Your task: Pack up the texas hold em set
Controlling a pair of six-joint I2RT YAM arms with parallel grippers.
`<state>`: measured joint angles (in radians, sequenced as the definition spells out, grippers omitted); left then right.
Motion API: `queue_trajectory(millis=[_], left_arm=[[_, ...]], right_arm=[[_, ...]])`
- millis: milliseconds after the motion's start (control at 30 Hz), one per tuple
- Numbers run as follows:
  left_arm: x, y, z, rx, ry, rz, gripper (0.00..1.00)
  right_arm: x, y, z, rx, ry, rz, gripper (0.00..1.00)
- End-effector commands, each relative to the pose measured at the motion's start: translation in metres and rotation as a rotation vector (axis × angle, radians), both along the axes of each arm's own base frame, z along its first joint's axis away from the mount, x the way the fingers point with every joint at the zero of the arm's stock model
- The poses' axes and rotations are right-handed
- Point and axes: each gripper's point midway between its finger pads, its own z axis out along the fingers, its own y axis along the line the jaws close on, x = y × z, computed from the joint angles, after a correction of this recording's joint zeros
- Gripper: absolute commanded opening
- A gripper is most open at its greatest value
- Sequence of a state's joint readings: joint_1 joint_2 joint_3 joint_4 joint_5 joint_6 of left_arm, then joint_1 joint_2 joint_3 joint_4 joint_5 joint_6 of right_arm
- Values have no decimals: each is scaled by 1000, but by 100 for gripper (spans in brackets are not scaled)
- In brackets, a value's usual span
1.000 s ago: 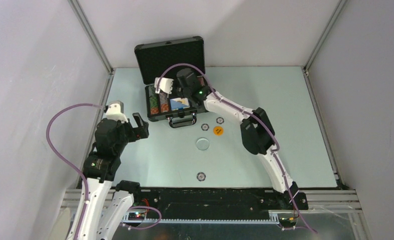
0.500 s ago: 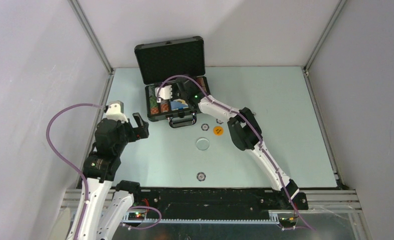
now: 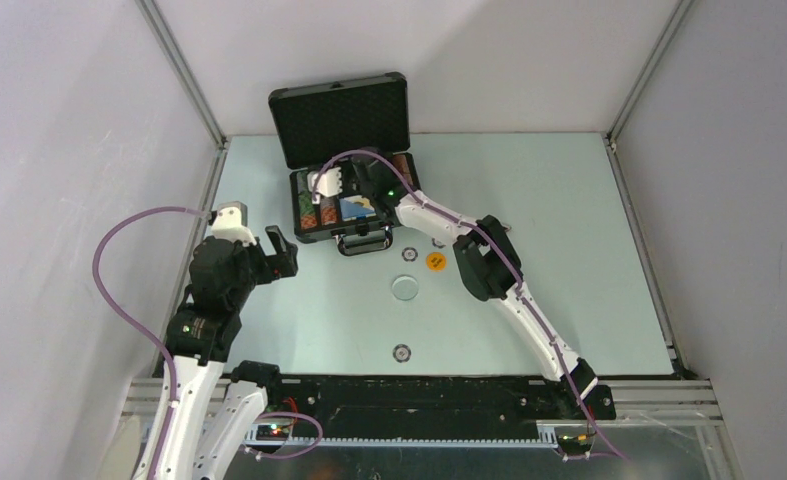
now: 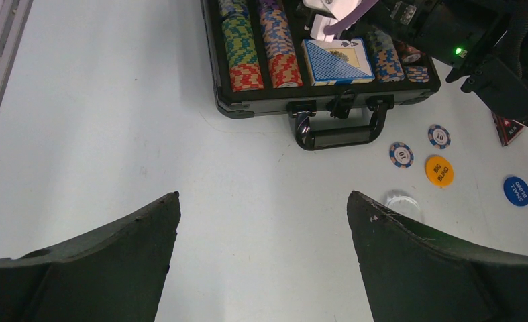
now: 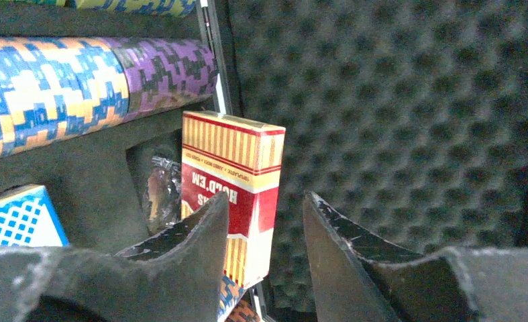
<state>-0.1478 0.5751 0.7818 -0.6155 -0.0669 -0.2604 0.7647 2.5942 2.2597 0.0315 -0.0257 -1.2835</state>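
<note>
The black briefcase (image 3: 339,120) stands open at the back of the table, its foam lid up. Rows of multicoloured chips (image 4: 241,47) and a blue card deck (image 4: 337,60) lie in it. My right gripper (image 3: 321,190) reaches into the case. In the right wrist view the red-patterned card deck (image 5: 237,161) stands on end against the foam lid, just beyond my right gripper (image 5: 266,201), whose jaws are apart, with a gap beside the deck. My left gripper (image 4: 263,201) is open and empty over bare table, left of the case handle (image 4: 338,131).
Loose on the table in front of the case are two striped chips (image 4: 401,154), an orange button (image 4: 439,171), a blue button (image 4: 516,190), a clear disc (image 4: 402,201) and a dark marker (image 4: 506,129). Another chip (image 3: 401,352) lies nearer the arm bases.
My right gripper dropped from above the case down into it over the first half second, then held about still. The left arm has not moved.
</note>
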Motion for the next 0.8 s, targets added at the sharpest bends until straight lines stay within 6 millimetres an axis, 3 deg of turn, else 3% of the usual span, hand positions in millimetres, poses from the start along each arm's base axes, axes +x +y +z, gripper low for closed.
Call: queue_trajectory(millis=[0,167,467,667,700,767], left_arm=[[2,-2,9,13,-32,-25,98],[2,-3,9,13,-31,-27,98],[1,-4,9,10,-33,-32,98],[1,-5,9,7,-32,-41,98],[1,-5,9,6,-32,-42,98],[1,-5,9,6,-32,-42,98]], right_arm=[[3,9,50,97,-76,-2,51],[2,5,56,136,-44,-21,54],[-17,0,121,421,132,35,52],[-54,-3,149,620,407,147,51],[-55,-7,165,660,395,163,50],[-57,-12,171,717,434,163,50]])
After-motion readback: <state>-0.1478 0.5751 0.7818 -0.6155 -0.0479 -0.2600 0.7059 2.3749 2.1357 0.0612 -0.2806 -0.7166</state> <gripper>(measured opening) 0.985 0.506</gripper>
